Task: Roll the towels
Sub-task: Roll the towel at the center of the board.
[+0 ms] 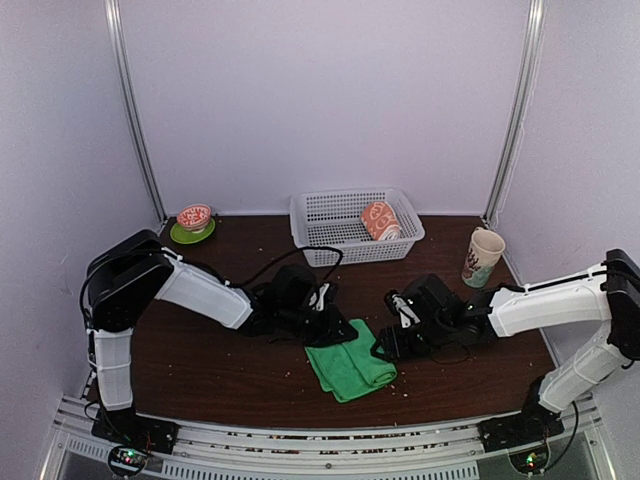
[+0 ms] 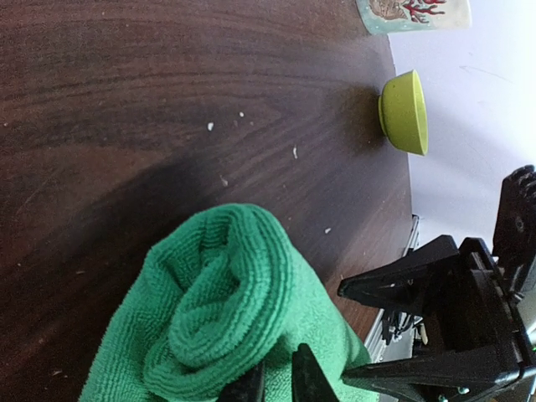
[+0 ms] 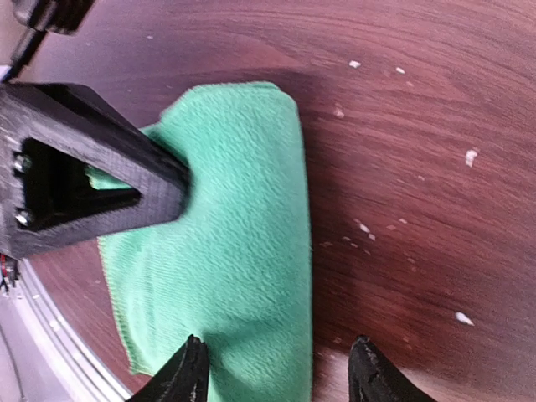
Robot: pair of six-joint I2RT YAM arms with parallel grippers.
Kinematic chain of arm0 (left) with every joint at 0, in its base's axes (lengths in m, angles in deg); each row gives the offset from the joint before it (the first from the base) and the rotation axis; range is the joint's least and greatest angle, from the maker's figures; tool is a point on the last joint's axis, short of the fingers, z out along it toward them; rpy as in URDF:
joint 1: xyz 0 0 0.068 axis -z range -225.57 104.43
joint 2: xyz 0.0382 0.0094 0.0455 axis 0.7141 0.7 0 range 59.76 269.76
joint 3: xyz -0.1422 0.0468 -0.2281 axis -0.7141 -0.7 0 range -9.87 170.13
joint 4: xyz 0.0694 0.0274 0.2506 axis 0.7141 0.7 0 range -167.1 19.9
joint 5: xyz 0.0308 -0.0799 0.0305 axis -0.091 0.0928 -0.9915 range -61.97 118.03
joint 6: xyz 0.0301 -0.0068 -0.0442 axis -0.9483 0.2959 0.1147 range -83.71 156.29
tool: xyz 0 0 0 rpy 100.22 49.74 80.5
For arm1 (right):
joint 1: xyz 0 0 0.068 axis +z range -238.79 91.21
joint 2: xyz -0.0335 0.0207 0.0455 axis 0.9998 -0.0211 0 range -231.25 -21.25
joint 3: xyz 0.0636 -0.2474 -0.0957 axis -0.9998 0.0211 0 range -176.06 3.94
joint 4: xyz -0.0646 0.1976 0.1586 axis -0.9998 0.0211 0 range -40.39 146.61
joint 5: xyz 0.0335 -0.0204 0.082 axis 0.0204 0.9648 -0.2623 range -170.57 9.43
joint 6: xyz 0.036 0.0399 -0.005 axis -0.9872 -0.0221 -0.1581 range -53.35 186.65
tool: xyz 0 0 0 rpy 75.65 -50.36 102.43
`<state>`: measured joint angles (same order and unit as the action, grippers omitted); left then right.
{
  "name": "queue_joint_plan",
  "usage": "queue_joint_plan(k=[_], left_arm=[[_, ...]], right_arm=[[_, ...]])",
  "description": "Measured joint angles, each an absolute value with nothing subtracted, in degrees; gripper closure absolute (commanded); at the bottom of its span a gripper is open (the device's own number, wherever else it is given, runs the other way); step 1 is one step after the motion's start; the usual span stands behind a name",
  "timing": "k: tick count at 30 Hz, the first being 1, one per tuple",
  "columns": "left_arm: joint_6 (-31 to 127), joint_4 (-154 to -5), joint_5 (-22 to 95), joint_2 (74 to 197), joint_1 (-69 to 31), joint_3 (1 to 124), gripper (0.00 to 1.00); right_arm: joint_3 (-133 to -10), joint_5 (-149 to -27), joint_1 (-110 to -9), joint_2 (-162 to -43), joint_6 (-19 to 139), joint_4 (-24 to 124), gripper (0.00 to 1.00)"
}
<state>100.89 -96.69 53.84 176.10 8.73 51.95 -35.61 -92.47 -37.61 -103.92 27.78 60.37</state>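
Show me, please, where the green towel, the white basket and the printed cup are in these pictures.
green towel (image 1: 350,365): top view, middle of its folded upper surface.
white basket (image 1: 335,207): top view, its perforated back wall.
printed cup (image 1: 482,265): top view, its outer side.

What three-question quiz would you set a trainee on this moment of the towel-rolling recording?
1. True or false: the peach towel sits inside the white basket.
2. Whose fingers stand wide apart? A) left gripper B) right gripper C) both
3. Fill in: the green towel lies on the ____.
Key: 1 true; 2 B; 3 table.
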Motion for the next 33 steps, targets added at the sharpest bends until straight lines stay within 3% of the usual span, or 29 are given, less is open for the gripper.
queue_joint_plan(k=[5, 10, 20, 33], left_arm=[[101.21, -99.73, 53.97, 176.10, 8.62, 49.85, 0.86], [101.65, -102.75, 54.12, 175.79, 8.54, 47.60, 0.86], [101.98, -101.72, 53.71, 172.88, 8.54, 42.79, 0.86], [100.27, -94.09, 49.68, 161.17, 8.54, 36.78, 0.85]], right_arm=[[-35.11, -96.86, -38.51, -105.23, 27.36, 54.78, 0.43], [-35.11, -100.16, -38.68, -108.99, 27.50, 51.43, 0.50], [-36.86, -100.64, -37.31, -111.68, 28.17, 51.83, 0.97], [-55.85, -74.48, -24.67, -119.97, 30.84, 74.86, 1.00]])
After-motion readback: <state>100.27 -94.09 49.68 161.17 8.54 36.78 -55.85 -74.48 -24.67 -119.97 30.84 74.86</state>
